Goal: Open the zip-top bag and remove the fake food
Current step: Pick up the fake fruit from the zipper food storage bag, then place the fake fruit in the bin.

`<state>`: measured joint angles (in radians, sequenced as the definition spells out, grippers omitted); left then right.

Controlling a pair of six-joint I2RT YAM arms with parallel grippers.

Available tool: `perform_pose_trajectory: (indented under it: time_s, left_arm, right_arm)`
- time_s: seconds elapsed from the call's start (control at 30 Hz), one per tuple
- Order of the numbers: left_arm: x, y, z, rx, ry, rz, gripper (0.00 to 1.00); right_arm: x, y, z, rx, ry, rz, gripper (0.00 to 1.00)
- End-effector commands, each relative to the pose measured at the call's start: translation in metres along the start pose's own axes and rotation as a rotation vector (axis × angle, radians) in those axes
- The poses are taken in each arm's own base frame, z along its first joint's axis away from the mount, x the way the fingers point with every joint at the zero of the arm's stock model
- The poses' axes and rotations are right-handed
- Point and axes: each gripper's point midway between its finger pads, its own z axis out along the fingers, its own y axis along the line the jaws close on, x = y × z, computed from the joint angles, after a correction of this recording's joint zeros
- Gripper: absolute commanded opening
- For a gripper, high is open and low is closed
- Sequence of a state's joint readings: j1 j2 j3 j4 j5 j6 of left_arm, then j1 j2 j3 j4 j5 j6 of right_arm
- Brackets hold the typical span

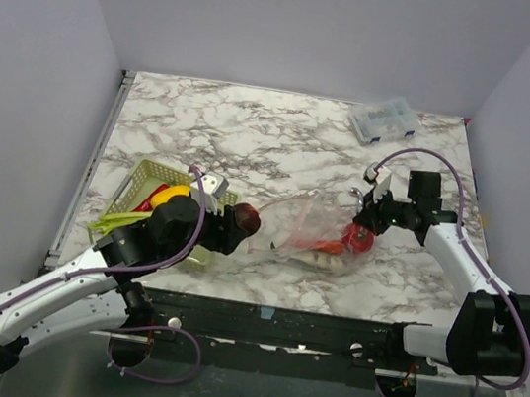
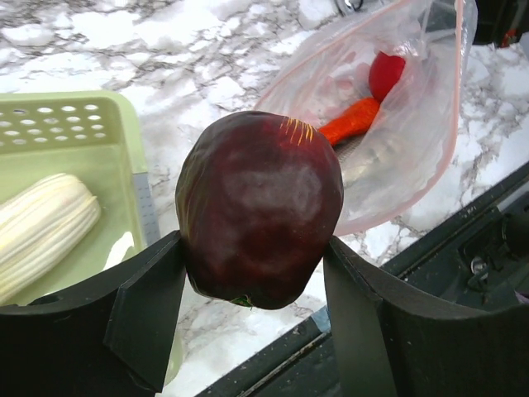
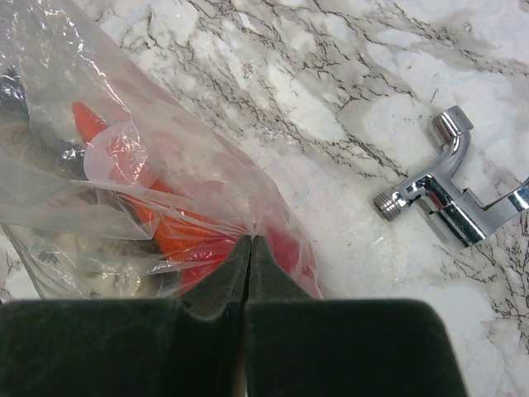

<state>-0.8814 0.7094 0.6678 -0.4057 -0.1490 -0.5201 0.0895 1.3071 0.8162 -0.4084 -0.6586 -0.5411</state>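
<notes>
left hand gripping dark maroon ball; right hand pinching zip-top bag

left: held over table, between green basket and bag. right: lowered, fingers pressed together on bag film. inside bag, orange carrot and red fruit; rest blurred by plastic.

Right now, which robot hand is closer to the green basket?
Left. The left gripper holds the maroon ball just beside the basket; the right gripper pinches the zip-top bag, farther away.
</notes>
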Motion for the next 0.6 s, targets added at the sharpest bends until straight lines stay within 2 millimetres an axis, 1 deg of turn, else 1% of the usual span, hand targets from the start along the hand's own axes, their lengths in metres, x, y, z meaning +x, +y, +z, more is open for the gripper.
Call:
perform_pose_trajectory:
  time_s: [0.0, 0.1, 0.3, 0.57]
  left_arm:
    - [-0.002, 0.025, -0.007, -0.09, -0.037, -0.031, 0.0]
    - [-0.005, 0.036, -0.009, -0.126, -0.065, -0.064, 0.0]
    - [-0.018, 0.061, -0.016, -0.218, -0.133, -0.101, 0.0]
    - [-0.021, 0.102, -0.011, -0.355, -0.157, -0.171, 0.0]
  right_arm:
    - [0.007, -0.006, 0.001, 0.018, 0.02, -0.002, 0.0]
    - [0.007, -0.006, 0.001, 0.02, 0.02, -0.003, 0.0]
    - [0.008, -0.006, 0.002, 0.02, 0.024, -0.002, 0.0]
    - [0.009, -0.006, 0.002, 0.02, 0.026, -0.001, 0.0]
